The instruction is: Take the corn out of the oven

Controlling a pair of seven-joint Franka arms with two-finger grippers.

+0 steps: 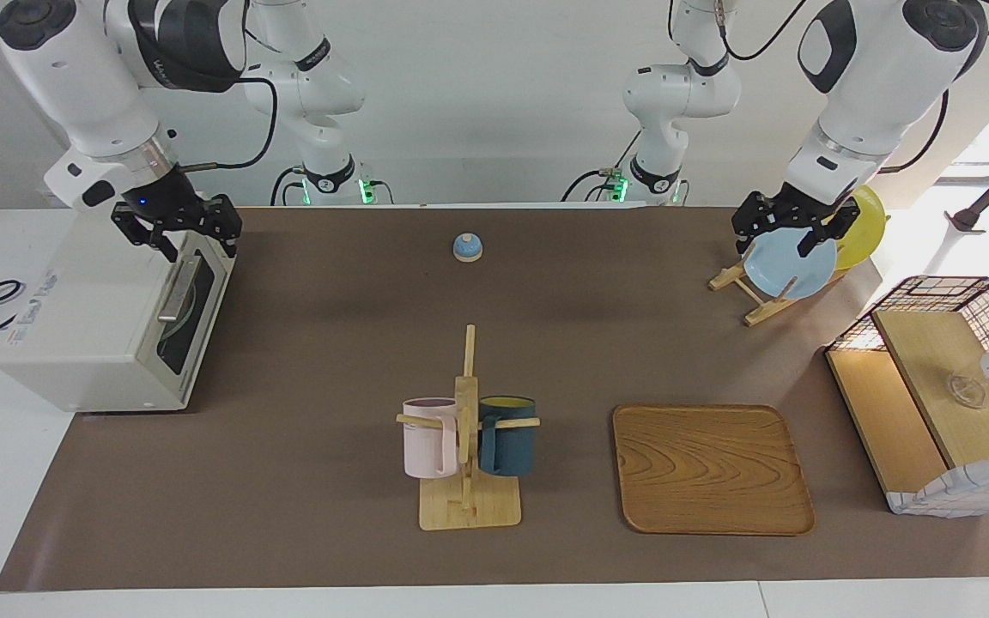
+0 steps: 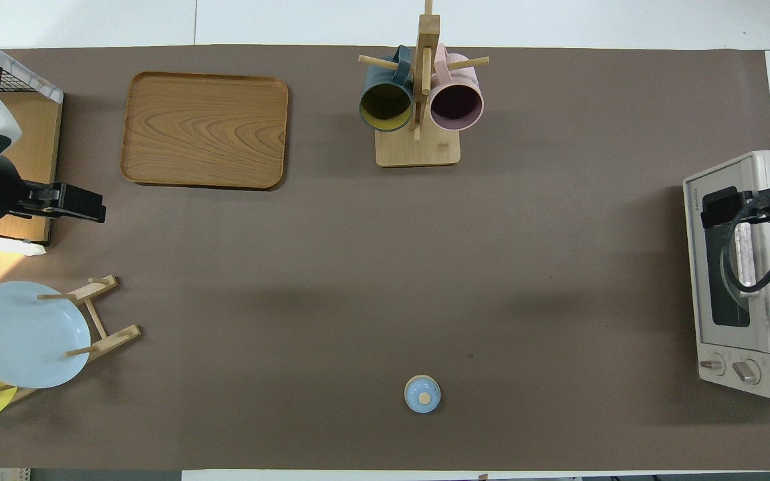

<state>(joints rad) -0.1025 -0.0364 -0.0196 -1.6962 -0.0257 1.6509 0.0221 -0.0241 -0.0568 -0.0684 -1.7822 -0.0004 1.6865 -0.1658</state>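
The off-white oven [image 1: 74,335] stands at the right arm's end of the table. Its dark glass door [image 1: 190,305] is closed, with the metal bar handle [image 1: 178,290] across it. It also shows in the overhead view [image 2: 752,374]. The corn is hidden; nothing yellow shows through the glass. My right gripper [image 1: 200,247] is open and empty, up in the air over the upper edge of the oven door [image 2: 719,207]. My left gripper [image 1: 791,245] is open and empty, over the mat beside the shelf box at the left arm's end, and also shows in the overhead view [image 2: 87,207].
A wooden rack [image 1: 752,296] holds a light blue plate [image 1: 791,266] and a yellow plate [image 1: 868,225]. A wire-framed wooden shelf box [image 1: 932,386], a wooden tray [image 1: 709,468], a mug stand [image 1: 466,481] with a pink and a dark blue mug, and a small blue bell [image 1: 467,247] are on the mat.
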